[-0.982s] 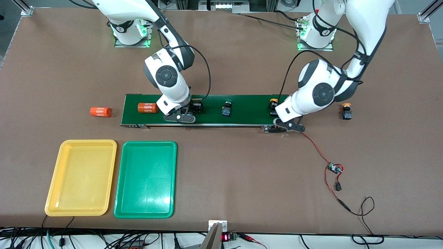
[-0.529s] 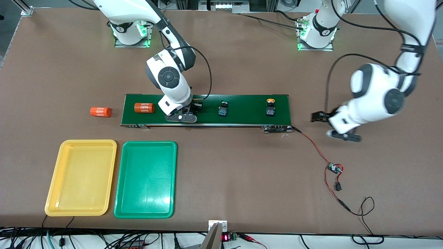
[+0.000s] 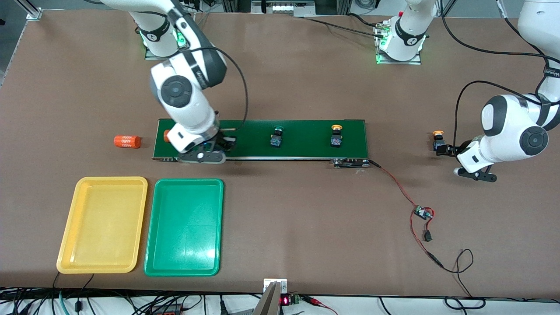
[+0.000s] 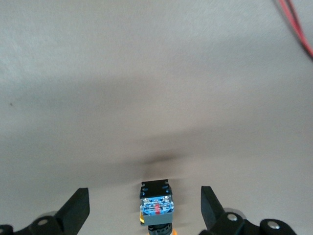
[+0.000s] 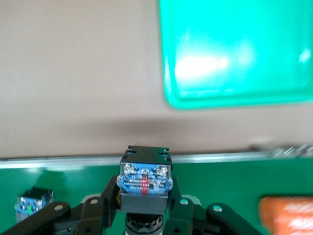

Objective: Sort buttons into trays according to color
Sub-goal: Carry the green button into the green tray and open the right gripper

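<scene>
My right gripper (image 3: 222, 145) is shut on a black-and-blue button (image 5: 145, 183), held well above the dark green belt (image 3: 306, 142) at the right arm's end; its cap is hidden. A green-capped button (image 3: 276, 136) and a yellow-capped button (image 3: 336, 134) stand on the belt. Another yellow-capped button (image 3: 438, 141) stands on the table off the belt's end toward the left arm. My left gripper (image 3: 444, 151) is open above it, and its fingers (image 4: 78, 208) stand apart from that button (image 4: 156, 208). The yellow tray (image 3: 103, 224) and green tray (image 3: 183, 226) lie side by side, nearer the front camera than the belt.
An orange cylinder (image 3: 127, 141) lies on the table off the belt's end toward the right arm. A second one (image 3: 166, 135) sits on the belt, mostly hidden by the right arm. A red wire and small circuit board (image 3: 422, 213) trail from the belt's other end.
The left arm swung off the belt to the table button and opened wide. The right gripper shut on a button and carried it along the belt toward the right arm's end. The belt buttons drifted the same way.
</scene>
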You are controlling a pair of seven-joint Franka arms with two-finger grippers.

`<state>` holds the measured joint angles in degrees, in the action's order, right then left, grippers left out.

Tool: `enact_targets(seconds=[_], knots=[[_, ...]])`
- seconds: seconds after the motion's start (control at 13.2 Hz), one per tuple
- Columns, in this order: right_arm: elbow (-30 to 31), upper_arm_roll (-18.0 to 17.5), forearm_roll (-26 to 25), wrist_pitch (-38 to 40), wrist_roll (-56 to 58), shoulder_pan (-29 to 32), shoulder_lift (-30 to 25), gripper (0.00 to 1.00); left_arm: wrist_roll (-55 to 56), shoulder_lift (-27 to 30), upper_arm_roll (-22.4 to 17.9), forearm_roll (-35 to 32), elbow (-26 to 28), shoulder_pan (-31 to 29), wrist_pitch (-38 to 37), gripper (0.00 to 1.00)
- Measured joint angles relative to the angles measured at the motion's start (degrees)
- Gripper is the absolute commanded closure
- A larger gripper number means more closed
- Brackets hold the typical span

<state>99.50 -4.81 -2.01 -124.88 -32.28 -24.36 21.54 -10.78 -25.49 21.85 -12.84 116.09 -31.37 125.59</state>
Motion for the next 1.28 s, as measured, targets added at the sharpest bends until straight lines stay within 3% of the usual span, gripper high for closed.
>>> enact_targets(seconds=[0.23, 0.45, 0.83, 0.91, 0.98, 1.06, 1.13, 1.21, 1.28], knots=[[-4.9, 1.5, -0.6, 0.4, 5.3, 3.1, 2.5, 1.00, 0.0, -0.1, 0.0, -0.2, 3.2, -0.1, 0.2, 0.00], [-12.0, 1.8, -0.6, -0.7, 11.6, 7.5, 9.7, 1.00, 0.1, -0.1, 0.0, -1.6, 5.0, -0.2, 1.2, 0.00], [-16.6, 1.8, -0.6, -10.8, 18.8, 11.9, 19.5, 1.00, 0.2, -0.8, -0.6, -3.0, 8.5, -1.0, 6.5, 0.00], [-16.6, 1.8, -0.6, -13.9, 19.3, 12.1, 21.3, 0.99, 0.2, -1.0, -0.7, -3.0, 9.3, -1.3, 7.3, 0.08], [-16.7, 1.8, -0.6, -16.2, 19.4, 12.1, 22.8, 0.99, 0.2, -1.1, -0.7, -3.0, 9.7, -1.5, 7.6, 0.27], [-17.0, 1.8, -0.6, -17.2, 19.5, 12.1, 24.0, 0.97, 0.2, -1.1, -0.7, -3.0, 9.9, -1.6, 7.6, 0.53], [-17.2, 1.7, -0.7, -17.5, 19.5, 12.1, 24.6, 0.90, 0.2, -1.1, -0.7, -3.0, 9.9, -1.6, 7.5, 0.73], [-17.2, 1.7, -0.7, -17.6, 19.5, 12.1, 24.8, 0.72, 0.2, -1.0, -0.7, -3.1, 9.9, -1.6, 7.2, 0.91], [-17.2, 1.7, -0.7, -17.5, 19.6, 12.1, 24.8, 0.31, 0.1, -0.8, -0.7, -3.1, 9.7, -1.6, 6.6, 1.00]])
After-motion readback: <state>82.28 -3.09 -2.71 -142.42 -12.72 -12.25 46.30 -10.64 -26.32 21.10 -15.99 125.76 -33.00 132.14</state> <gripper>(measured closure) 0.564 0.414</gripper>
